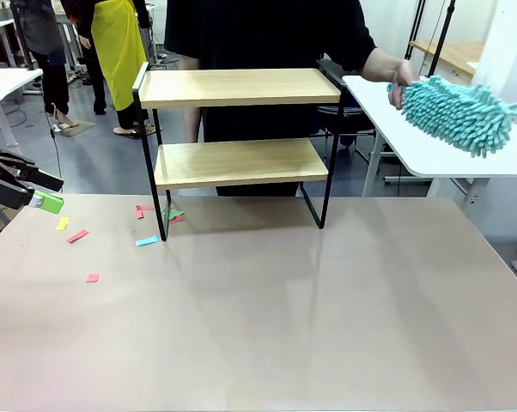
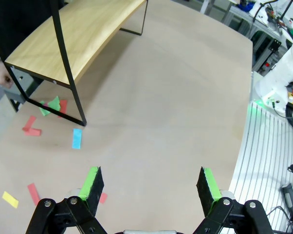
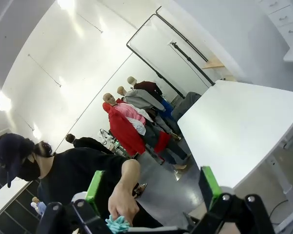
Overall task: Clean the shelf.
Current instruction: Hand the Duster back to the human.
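The shelf (image 1: 234,129) stands at the far middle of the brown table, with two light wood boards in a black frame, both bare. In the left wrist view its lower board (image 2: 73,34) lies ahead to the upper left. My left gripper (image 1: 42,199) hovers at the table's left edge, open and holding nothing (image 2: 150,187). My right gripper (image 3: 151,187) is open too and points about level, out past the person. Behind the shelf, the person's hand (image 1: 394,70) holds a teal fluffy duster (image 1: 460,112) over the white side table; its tip (image 3: 118,224) shows low in the right wrist view.
Several coloured paper scraps (image 1: 76,235) lie on the table around the shelf's left foot (image 2: 77,138). A white side table (image 1: 430,154) stands at the far right. Another robot base (image 2: 283,73) stands beyond the table's edge. Other people stand in the background.
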Robot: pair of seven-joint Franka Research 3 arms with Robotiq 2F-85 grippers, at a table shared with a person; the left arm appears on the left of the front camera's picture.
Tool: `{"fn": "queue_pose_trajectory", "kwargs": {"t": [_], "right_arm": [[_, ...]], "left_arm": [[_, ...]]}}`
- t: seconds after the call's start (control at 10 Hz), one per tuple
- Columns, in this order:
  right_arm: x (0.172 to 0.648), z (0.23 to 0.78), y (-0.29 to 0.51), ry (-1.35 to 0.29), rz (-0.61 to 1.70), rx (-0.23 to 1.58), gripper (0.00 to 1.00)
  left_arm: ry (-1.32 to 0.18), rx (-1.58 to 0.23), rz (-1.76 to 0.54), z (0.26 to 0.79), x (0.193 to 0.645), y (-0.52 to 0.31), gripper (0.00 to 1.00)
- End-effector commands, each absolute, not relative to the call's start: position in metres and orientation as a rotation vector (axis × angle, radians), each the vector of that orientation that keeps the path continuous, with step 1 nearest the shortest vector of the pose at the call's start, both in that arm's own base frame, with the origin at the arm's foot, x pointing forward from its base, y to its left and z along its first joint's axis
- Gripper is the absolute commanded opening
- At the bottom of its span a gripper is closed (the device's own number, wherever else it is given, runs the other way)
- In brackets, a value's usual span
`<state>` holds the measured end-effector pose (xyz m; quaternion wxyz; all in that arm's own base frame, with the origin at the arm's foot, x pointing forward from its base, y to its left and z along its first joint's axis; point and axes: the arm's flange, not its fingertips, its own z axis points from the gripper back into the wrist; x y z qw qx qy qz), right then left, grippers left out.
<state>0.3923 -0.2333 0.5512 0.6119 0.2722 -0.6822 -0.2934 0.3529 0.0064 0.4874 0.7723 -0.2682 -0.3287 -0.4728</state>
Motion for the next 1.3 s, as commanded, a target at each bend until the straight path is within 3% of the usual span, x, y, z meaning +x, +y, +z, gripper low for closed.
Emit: {"fn": "queue_pose_trajectory", "kwargs": {"t": [0.0,1.2], "right_arm": [[0.3896,0.5496,-0.231,-1.571,-0.663,0.631,1.0],[0.3896,0.5496,-0.231,-1.571,-0.663,0.631,1.0]], "left_arm": [[-0.71,-0.591,-1.018,0.4891,0.3523,0.0062,1.0],[-0.71,-0.591,-1.018,0.4891,0.3523,0.0062,1.0]]}}
